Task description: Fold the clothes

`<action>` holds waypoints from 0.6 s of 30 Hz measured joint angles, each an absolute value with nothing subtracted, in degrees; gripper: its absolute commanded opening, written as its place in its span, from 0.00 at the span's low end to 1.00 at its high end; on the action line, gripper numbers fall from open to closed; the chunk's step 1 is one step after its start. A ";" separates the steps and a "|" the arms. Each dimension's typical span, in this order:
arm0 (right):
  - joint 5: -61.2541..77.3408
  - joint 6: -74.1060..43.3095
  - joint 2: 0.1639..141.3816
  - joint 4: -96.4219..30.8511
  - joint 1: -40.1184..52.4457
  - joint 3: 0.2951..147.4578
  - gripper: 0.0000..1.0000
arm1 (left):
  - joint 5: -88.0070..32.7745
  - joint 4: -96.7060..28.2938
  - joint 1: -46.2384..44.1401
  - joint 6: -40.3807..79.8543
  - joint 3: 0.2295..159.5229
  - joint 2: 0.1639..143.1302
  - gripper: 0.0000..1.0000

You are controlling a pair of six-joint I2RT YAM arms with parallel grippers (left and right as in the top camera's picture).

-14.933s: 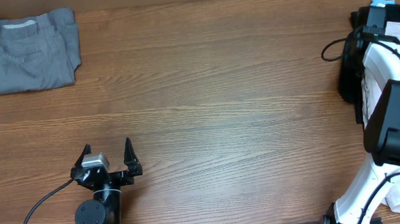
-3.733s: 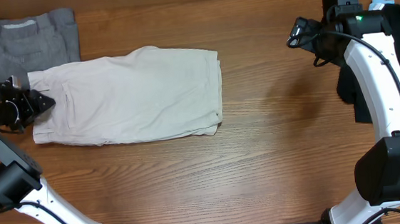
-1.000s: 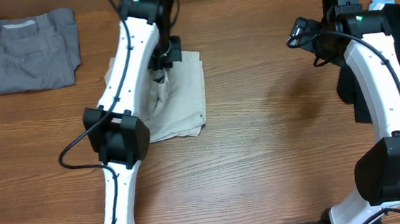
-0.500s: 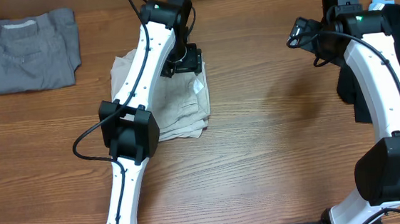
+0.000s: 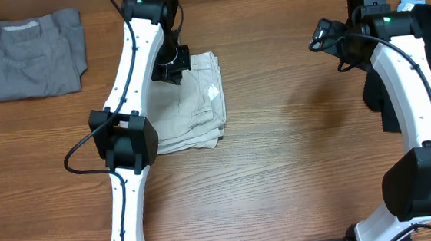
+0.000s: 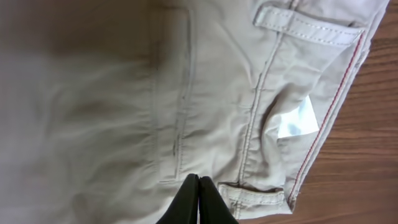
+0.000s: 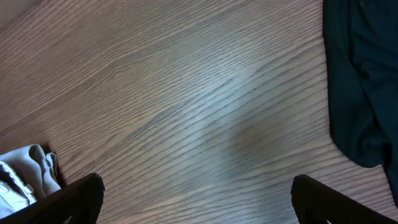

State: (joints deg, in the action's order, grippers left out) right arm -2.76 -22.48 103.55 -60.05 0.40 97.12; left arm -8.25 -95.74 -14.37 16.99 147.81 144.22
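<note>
The clothes in play are beige shorts [image 5: 194,99], lying folded into a compact stack in the middle-left of the table. The left wrist view is filled by the beige shorts [image 6: 124,112], showing a stitched pocket [image 6: 171,106], belt loops and a white label [image 6: 295,121]. My left gripper [image 5: 169,65] hovers over their upper left edge; in its own view the left gripper [image 6: 198,199] is shut, the black tips pressed together with no cloth between them. My right gripper [image 5: 320,35] hangs far right, and in its wrist view the right gripper [image 7: 202,205] stands wide open over bare wood.
Folded grey shorts [image 5: 29,56] lie at the far left corner. A black garment [image 5: 429,50] lies at the right edge, also showing as the black garment [image 7: 364,74] in the right wrist view. The wooden table [image 5: 295,153] spans the scene.
My left gripper swung right over the shorts, opened and let go of the cloth, then shut and drew back left. The shorts now lie flatter. The right arm has not moved in the last few seconds.
</note>
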 measured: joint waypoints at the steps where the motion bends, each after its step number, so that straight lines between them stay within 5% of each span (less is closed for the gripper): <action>1: -2.74 -22.50 103.55 -60.01 0.40 97.12 1.00 | -8.51 -95.37 -14.59 16.99 147.13 144.20 0.04; 18: -2.74 -22.48 103.55 -60.03 0.40 97.12 1.00 | -14.39 -84.64 -23.92 16.95 126.78 144.22 0.04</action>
